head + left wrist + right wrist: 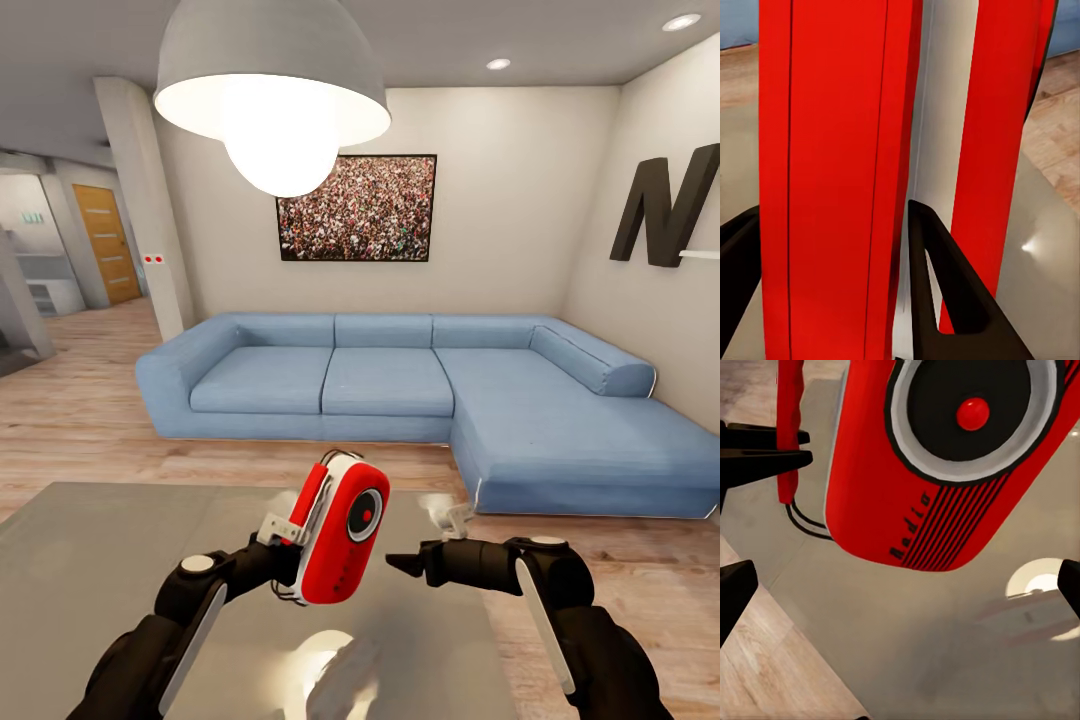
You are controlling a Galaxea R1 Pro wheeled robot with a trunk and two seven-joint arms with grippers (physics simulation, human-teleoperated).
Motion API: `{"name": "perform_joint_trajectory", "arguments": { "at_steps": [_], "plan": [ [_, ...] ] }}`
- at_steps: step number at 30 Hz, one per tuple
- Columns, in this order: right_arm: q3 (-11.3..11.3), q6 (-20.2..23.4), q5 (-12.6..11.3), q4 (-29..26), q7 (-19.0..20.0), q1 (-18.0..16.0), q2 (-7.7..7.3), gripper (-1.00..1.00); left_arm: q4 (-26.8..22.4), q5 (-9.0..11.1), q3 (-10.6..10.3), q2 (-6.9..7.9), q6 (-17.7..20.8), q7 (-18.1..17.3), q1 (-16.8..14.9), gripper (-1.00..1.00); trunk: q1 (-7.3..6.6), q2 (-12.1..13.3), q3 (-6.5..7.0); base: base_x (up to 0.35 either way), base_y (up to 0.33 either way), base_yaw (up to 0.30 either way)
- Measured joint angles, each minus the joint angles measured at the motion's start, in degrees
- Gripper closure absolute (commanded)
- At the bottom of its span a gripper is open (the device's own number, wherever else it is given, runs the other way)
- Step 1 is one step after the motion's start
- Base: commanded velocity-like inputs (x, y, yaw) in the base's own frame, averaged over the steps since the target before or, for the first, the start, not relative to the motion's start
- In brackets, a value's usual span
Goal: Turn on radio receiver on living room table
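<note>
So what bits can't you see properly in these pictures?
- Radio receiver: its back, head view, faces away toward the left gripper.
- Its top and dial: right wrist view, cut off by the picture's edge.
- Its side and handle: left wrist view, too close, just red panels.
- Table: near edge and legs, head view, cut off by the arms and frame.
- Letter N: cut off at the edge.
</note>
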Motion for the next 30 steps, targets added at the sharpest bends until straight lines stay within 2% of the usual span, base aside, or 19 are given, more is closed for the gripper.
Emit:
{"name": "perform_joint_trajectory", "arguments": {
  "at_steps": [4,10,30],
  "plan": [
    [0.0,0.0,0.0,0.0,0.0,0.0,-0.01,-1.0,1.5,0.0,-0.1,0.0,-0.9,0.0,0.0,1.0,0.0,0.0,0.0,0.0,0.0,0.0],
    [0.1,0.0,0.0,0.0,0.0,0.0,0.07,-1.0,4.7,-0.3,0.0,0.08,-4.6,0.0,0.0,1.0,0.0,0.0,0.0,0.0,0.0,0.0],
    [0.1,0.0,0.5,0.0,-0.2,0.0,0.07,-1.0,4.3,-0.1,-0.1,0.09,-4.8,0.0,0.0,1.0,0.0,0.0,0.0,0.0,0.0,0.0]
  ]
}}
